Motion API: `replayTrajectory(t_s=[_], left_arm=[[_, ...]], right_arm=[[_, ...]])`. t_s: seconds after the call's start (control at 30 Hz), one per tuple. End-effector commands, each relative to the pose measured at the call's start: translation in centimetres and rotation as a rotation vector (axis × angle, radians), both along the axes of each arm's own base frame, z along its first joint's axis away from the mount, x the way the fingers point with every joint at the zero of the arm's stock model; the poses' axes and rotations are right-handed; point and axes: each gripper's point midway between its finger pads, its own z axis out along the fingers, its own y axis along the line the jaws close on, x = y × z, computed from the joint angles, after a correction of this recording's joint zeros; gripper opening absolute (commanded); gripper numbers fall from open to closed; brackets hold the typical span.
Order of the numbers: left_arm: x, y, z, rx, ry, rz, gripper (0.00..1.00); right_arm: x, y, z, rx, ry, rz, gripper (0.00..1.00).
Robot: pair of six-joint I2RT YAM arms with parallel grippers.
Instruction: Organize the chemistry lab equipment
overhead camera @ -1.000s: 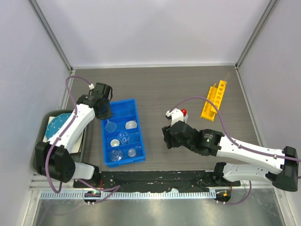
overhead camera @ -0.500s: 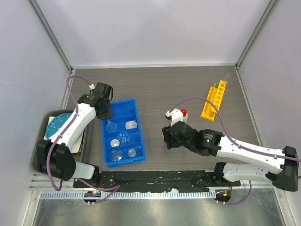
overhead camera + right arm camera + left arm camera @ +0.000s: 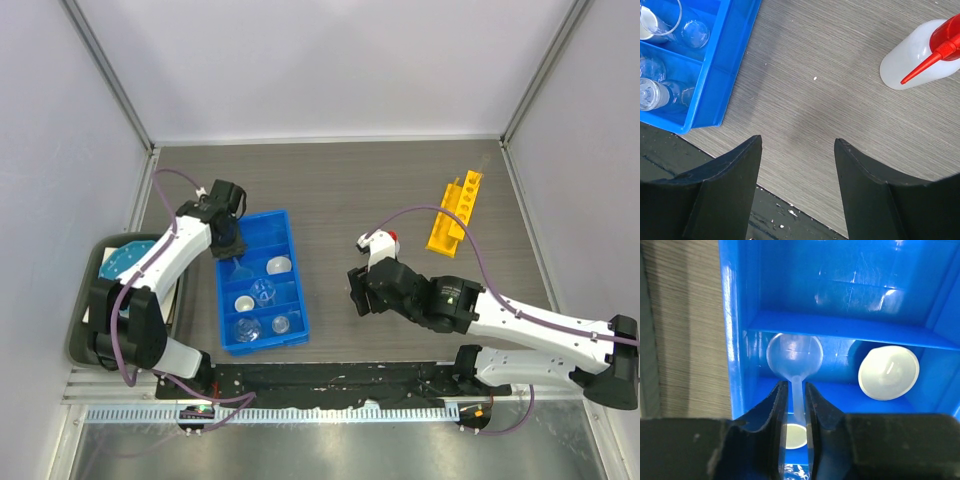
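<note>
My left gripper (image 3: 792, 385) hangs over the left part of the blue tray's second compartment from the far end, narrowly open. The clear funnel (image 3: 794, 355) lies there with its stem between the jaws, and a thin gap shows on each side. In the same compartment rests a white round dish (image 3: 888, 372). From above, the left gripper (image 3: 232, 248) is over the funnel (image 3: 238, 268), and small glass beakers (image 3: 262, 291) fill the nearer compartments. My right gripper (image 3: 797, 140) stands open and holds nothing above bare table, with the red-capped squeeze bottle (image 3: 910, 60) beyond its right finger. The yellow rack (image 3: 455, 212) lies at the far right.
A teal plate (image 3: 125, 262) sits in a dark tray (image 3: 85, 330) off the table's left edge. The blue tray's near right corner (image 3: 710, 120) lies left of my right gripper. A black strip (image 3: 330, 378) runs along the table's near edge, by the arm bases.
The left jaws have parted slightly from the funnel's stem, and that wrist has shifted a little to the right. The right arm has hardly moved.
</note>
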Motion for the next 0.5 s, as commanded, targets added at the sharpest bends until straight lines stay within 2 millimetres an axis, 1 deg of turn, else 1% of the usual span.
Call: replayTrajectory(t_s=[0.0,0.1,0.13,0.23,0.33,0.37,0.4,0.47], left_arm=[[0.0,-0.6,0.0,-0.052,-0.008,0.021,0.25],[-0.3,-0.7,0.1,-0.059,-0.008,0.019,0.31],[-0.4,-0.7,0.2,-0.060,-0.010,0.019,0.35],[-0.7,-0.7,0.6,-0.067,-0.016,0.021,0.40],[-1.1,-0.8,1.0,-0.072,-0.014,0.013,0.41],[-1.5,-0.7,1.8,-0.069,-0.031,0.004,0.42],[-1.5,-0.7,2.3,-0.069,-0.042,0.001,0.43],[-2.0,-0.4,3.2,-0.053,-0.050,0.001,0.44]], right_arm=[[0.4,0.1,2.1,0.033,-0.045,-0.012,0.66],[0.3,-0.1,2.3,0.041,-0.046,-0.011,0.67],[0.4,-0.2,2.6,0.049,-0.052,-0.014,0.68],[0.5,-0.2,2.7,0.046,-0.056,-0.018,0.68],[0.6,-0.1,2.9,0.048,-0.059,-0.022,0.69],[1.0,-0.6,3.1,0.028,-0.075,-0.052,0.71],[1.6,-1.1,3.5,0.019,-0.106,-0.088,0.73],[2.2,-2.0,4.5,0.011,-0.138,-0.125,0.75]])
